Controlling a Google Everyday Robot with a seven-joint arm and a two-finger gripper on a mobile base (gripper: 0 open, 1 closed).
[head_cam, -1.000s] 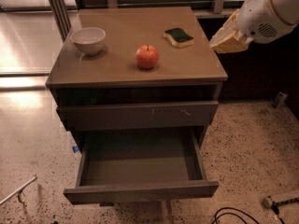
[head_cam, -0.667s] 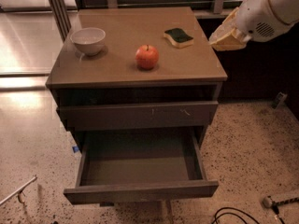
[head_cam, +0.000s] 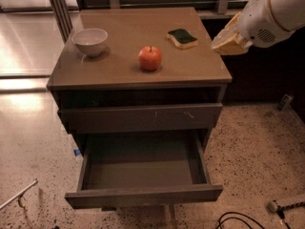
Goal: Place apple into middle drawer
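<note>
The red-orange apple (head_cam: 150,58) stands on the brown cabinet top (head_cam: 138,37), near its middle front. The middle drawer (head_cam: 143,168) is pulled out below, its dark tray bare. My gripper (head_cam: 228,43) hangs at the end of the white arm over the cabinet's right edge, to the right of the apple and well apart from it, with nothing seen in it.
A white bowl (head_cam: 90,41) stands at the top's left. A green-and-yellow sponge (head_cam: 182,37) lies at the back right. The drawer front above (head_cam: 140,117) bears small pale scratches. Cables (head_cam: 238,219) lie on the speckled floor at lower right.
</note>
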